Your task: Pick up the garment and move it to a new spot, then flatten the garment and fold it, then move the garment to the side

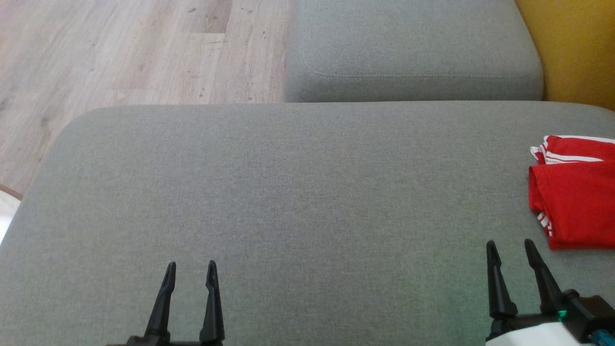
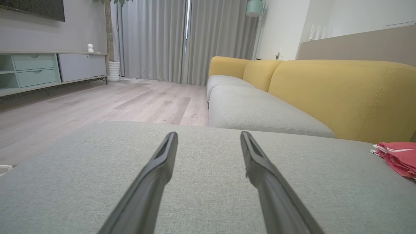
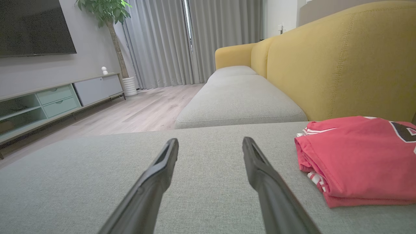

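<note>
A red garment with white stripes lies folded at the right edge of the grey sofa cushion. It also sits at the right of the right wrist view as the folded garment, and far right in the left wrist view. My right gripper is open just left of and below the garment, not touching it. My left gripper is open at the lower left over bare cushion, with nothing between its fingers.
A second grey seat cushion adjoins at the back. The yellow sofa backrest runs along the right. Wooden floor lies beyond the cushion's left and far edges. A TV cabinet and curtains stand across the room.
</note>
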